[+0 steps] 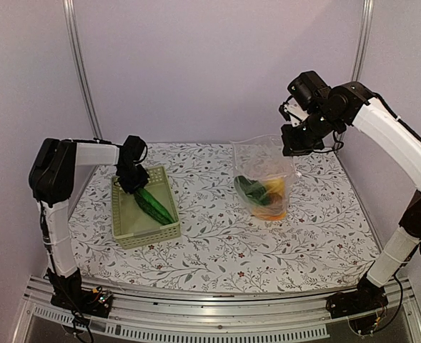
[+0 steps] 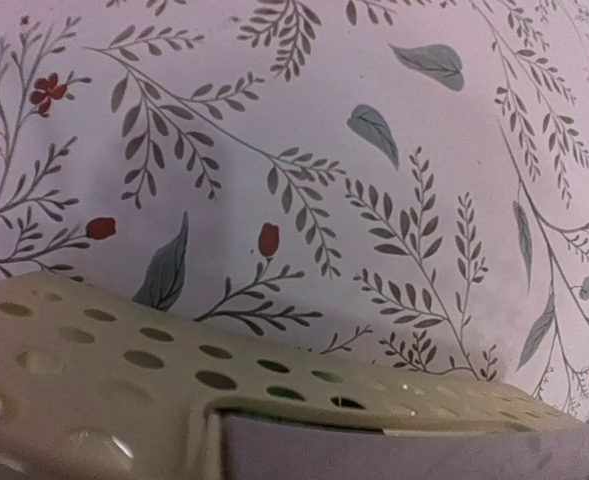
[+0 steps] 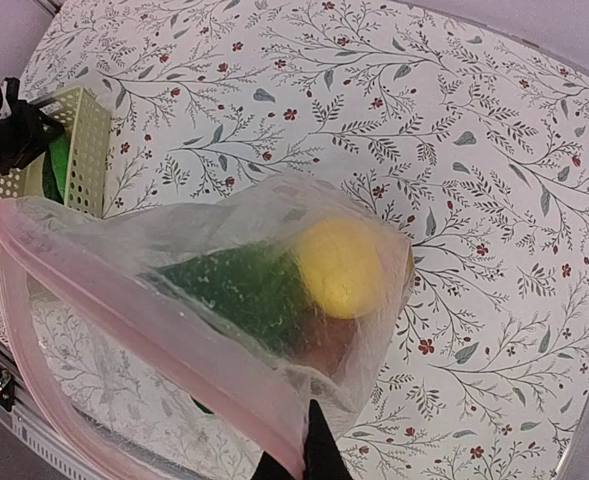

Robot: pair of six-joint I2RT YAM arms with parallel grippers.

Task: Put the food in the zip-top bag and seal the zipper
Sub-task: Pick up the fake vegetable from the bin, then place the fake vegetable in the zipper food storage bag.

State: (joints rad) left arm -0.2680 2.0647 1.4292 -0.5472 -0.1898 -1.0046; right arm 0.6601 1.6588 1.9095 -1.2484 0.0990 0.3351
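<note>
Hanging upright at the centre right of the top view, the zip-top bag [image 1: 259,152] is a clear, crinkly, glossy pouch whose bottom rests on the floral table [image 1: 210,243] while its top edge is clamped in the right gripper [image 1: 294,143]. Its lower half bulges with a dark green piece [image 1: 249,189], a yellow lemon [image 1: 274,187] and an orange piece [image 1: 271,212]. In the right wrist view the zip-top bag [image 3: 94,255] fills the lower left of the frame with its mouth gaping. The zipper [image 3: 174,362] shows as a pale pink strip running diagonally from the left edge down to the bottom centre, where the dark fingers of the right gripper [image 3: 307,455] are pressed together on it. Through the film the lemon [image 3: 346,267] lies just beside the dark green piece [image 3: 239,288], with a reddish-brown piece [image 3: 334,345] below them. At the left of the top view a pale green slotted basket [image 1: 128,232] holds a long green cucumber [image 1: 153,205]. The left gripper [image 1: 133,175] is at the basket's far end, over the cucumber's upper tip, and whether its fingers are apart or together cannot be told. The left wrist view shows only the basket's perforated rim [image 2: 94,345] along the bottom and the patterned cloth above it.
</note>
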